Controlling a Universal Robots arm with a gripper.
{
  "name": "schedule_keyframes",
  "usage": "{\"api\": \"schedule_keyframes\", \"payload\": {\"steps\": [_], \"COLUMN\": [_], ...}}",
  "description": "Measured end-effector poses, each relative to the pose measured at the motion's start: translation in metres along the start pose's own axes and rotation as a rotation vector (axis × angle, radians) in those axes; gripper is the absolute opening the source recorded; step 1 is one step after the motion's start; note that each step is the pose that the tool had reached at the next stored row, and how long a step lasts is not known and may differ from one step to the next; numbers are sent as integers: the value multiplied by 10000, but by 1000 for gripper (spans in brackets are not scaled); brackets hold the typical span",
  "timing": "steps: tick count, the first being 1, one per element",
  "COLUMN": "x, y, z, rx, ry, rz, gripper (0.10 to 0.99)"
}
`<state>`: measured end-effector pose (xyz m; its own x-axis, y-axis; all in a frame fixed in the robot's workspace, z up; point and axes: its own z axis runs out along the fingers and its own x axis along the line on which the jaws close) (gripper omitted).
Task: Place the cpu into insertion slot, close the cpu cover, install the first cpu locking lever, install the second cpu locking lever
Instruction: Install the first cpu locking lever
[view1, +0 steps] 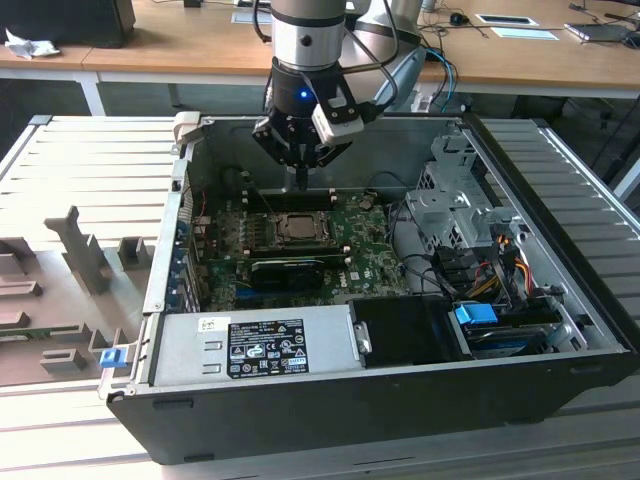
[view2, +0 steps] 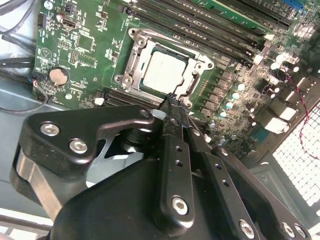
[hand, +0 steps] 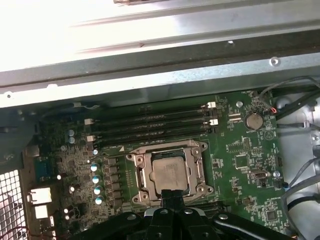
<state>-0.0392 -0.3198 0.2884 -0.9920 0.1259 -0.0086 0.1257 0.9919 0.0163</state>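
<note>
The cpu (view1: 295, 226) (view2: 165, 70) (hand: 171, 171) lies flat, silver face up, in the insertion slot (view2: 131, 64) on the green motherboard (view1: 372, 250). The cpu cover (view2: 142, 36) (hand: 165, 148) lies down around the chip as a metal frame, its window showing the chip's face. My gripper (view1: 298, 183) (view2: 172, 98) (hand: 171, 194) hangs just above the socket's edge, a little toward the case's back wall in the exterior view. Its fingers are shut together, empty. Whether the locking levers are latched I cannot tell.
Open computer case (view1: 560, 300) lying on its side. A memory module sits in front of the socket, and a power supply (view1: 255, 345) along the near wall. Memory slots (hand: 150, 127) run beside the socket. A drive cage (view1: 450, 200) and cables (view1: 480, 270) are at the exterior view's right.
</note>
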Motion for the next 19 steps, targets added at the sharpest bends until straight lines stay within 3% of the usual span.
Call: {"api": "schedule_keyframes", "payload": {"steps": [19], "x": [0], "y": [0], "z": [0], "rx": [-13], "ry": [23], "rz": [-1458], "gripper": [106]}}
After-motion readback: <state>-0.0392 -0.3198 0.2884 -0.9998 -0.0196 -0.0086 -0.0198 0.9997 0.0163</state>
